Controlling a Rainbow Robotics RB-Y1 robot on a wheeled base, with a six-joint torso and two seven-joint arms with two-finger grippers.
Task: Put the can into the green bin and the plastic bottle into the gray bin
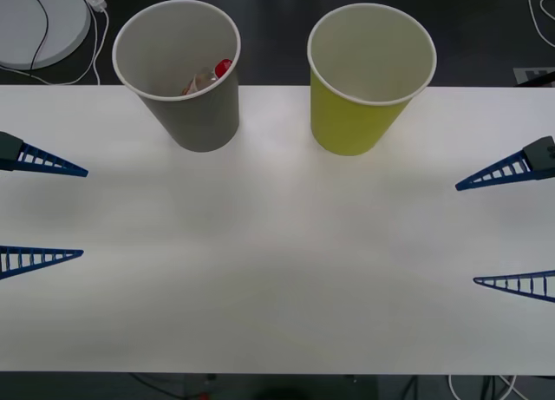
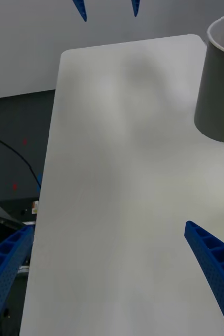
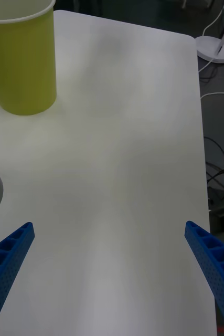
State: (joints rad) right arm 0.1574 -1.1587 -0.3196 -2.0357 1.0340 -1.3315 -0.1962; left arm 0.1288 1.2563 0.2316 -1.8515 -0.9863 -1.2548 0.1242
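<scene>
The gray bin [image 1: 204, 114] stands upright at the back left of the white table [image 1: 277, 278]. Inside it the plastic bottle [image 1: 208, 77] leans against the wall, red cap up. To its right stands the green bin [image 1: 355, 122], whose visible inside is white. The can is out of view. My left gripper [image 1: 84, 213] hangs open at the table's left edge, and my right gripper [image 1: 466, 235] is open at the right edge, both holding nothing. From the right wrist, the gray bin [image 2: 219, 89] is seen beyond my right gripper [image 2: 109, 227]. From the left wrist, the green bin [image 3: 25, 63] lies past my left gripper [image 3: 109, 226].
A round white base [image 1: 39, 22] with cables lies on the dark floor behind the table's left corner. Another white stand base [image 3: 216, 50] with a cable sits on the floor off the table's right end. Both bins stand near the back edge.
</scene>
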